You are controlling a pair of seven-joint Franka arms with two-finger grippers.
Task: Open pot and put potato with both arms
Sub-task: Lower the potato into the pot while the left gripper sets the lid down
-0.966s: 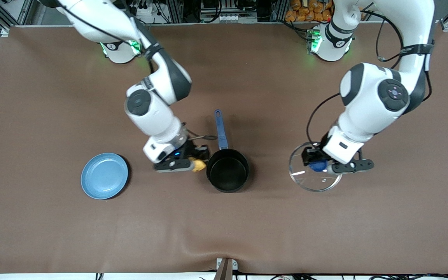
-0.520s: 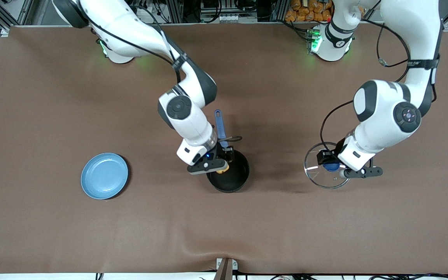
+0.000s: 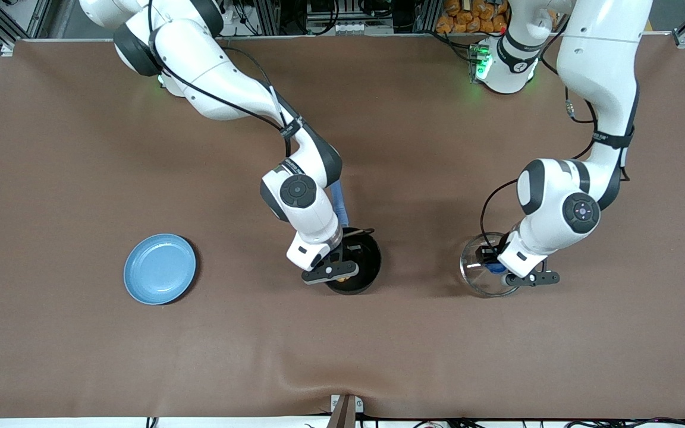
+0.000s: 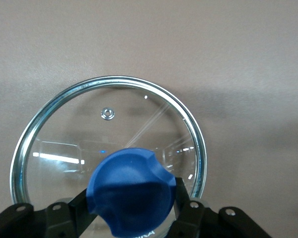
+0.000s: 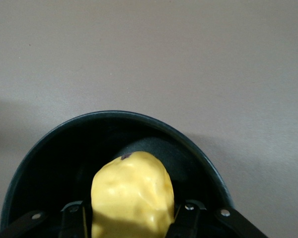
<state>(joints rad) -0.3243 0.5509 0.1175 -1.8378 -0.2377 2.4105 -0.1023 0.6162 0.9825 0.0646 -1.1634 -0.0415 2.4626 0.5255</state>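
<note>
The black pot [image 3: 360, 261] sits open at mid-table, its blue handle [image 3: 338, 205] partly hidden by the right arm. My right gripper [image 3: 338, 273] is over the pot's mouth, shut on the yellow potato [image 3: 342, 277]. In the right wrist view the potato [image 5: 132, 193] sits between the fingers inside the pot's rim [image 5: 154, 120]. My left gripper [image 3: 500, 267] is shut on the blue knob [image 4: 131, 191] of the glass lid [image 3: 479, 270], low over the table toward the left arm's end. The lid's metal rim [image 4: 114, 81] shows in the left wrist view.
A light-blue plate [image 3: 160, 268] lies on the brown table toward the right arm's end, level with the pot. The table's front edge has a small metal bracket [image 3: 345, 407].
My right gripper carried the potato from beside the pot to over its mouth and lower. My left gripper shifted with the lid and lowered it toward the table.
</note>
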